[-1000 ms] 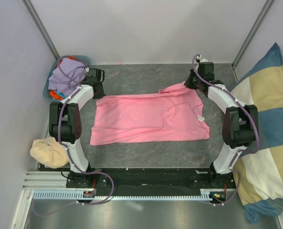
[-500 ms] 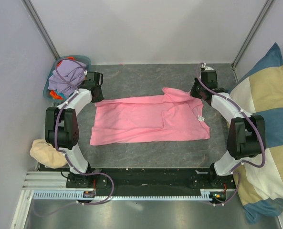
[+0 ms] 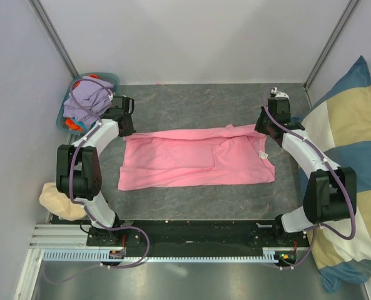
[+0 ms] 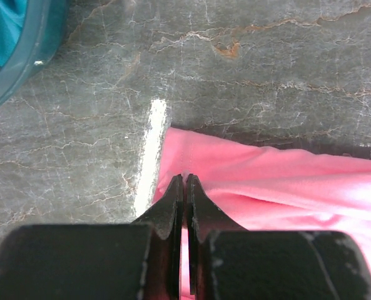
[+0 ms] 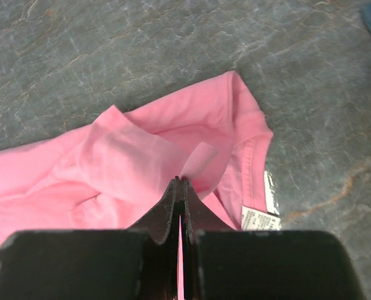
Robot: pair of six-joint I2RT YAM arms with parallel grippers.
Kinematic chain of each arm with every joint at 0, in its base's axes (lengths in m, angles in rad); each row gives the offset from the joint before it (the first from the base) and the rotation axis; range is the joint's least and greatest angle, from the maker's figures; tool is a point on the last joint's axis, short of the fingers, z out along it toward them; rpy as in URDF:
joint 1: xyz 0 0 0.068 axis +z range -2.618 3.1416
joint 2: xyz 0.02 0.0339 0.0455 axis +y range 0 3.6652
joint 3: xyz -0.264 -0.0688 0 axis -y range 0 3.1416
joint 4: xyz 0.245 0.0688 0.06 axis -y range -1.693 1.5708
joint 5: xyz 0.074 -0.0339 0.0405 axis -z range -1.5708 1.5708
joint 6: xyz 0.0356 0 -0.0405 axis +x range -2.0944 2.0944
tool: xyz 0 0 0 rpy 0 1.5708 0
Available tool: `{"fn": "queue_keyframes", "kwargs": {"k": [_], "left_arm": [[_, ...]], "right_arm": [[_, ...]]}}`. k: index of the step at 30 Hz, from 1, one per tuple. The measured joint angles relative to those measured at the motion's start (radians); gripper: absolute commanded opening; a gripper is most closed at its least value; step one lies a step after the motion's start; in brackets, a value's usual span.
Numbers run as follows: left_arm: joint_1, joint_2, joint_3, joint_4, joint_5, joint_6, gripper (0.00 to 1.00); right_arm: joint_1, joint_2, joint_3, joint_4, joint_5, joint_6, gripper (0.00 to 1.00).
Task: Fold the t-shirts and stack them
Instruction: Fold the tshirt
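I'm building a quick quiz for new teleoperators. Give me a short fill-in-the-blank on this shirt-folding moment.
1. The t-shirt spread on the table is ____.
2. The left gripper and the right gripper are both ____ on its fabric.
3. Its white neck label lies at the end nearer the ____ gripper.
4. The lavender shirt is heaped in the basket on the ____ arm's side.

Missing words: pink; shut; right; left

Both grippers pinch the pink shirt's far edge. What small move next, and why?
Probably lift both slightly and carry that edge toward the near hem: left gripper and right gripper are shut on the pink t-shirt, which lies mostly spread out.
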Motion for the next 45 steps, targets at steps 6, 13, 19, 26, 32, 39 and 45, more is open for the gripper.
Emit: {"fn": "queue_keyframes", "kwargs": {"k": [6, 13, 19, 26, 32, 39, 45], "left_arm": [[0.0, -0.013, -0.006, 0.0, 0.0, 0.0, 0.02], [0.0, -0.024, -0.04, -0.004, -0.001, 0.0, 0.02], [0.0, -0.061, -0.075, -0.01, -0.001, -0.001, 0.02], [0.0, -0.145, -0.124, -0.022, -0.002, -0.008, 0.02], [0.0, -0.177, -0.162, -0.034, -0.004, -0.008, 0.02], [0.0, -0.177, -0.177, -0.051, -0.003, -0.009, 0.02], [0.0, -0.177, -0.189, -0.053, -0.002, -0.015, 0.02]], "right_arm": [[0.0, -0.059, -0.023, -0.035, 0.076, 0.015, 0.0], [0.0, -0.076, -0.035, -0.063, 0.128, 0.028, 0.0], [-0.002, -0.098, -0.053, -0.087, 0.155, 0.031, 0.0], [-0.008, -0.102, -0.067, -0.105, 0.186, 0.041, 0.0], [-0.013, -0.107, -0.069, -0.113, 0.196, 0.05, 0.0], [-0.014, -0.137, -0.093, -0.131, 0.205, 0.054, 0.0], [-0.019, -0.151, -0.11, -0.14, 0.205, 0.057, 0.0]]}}
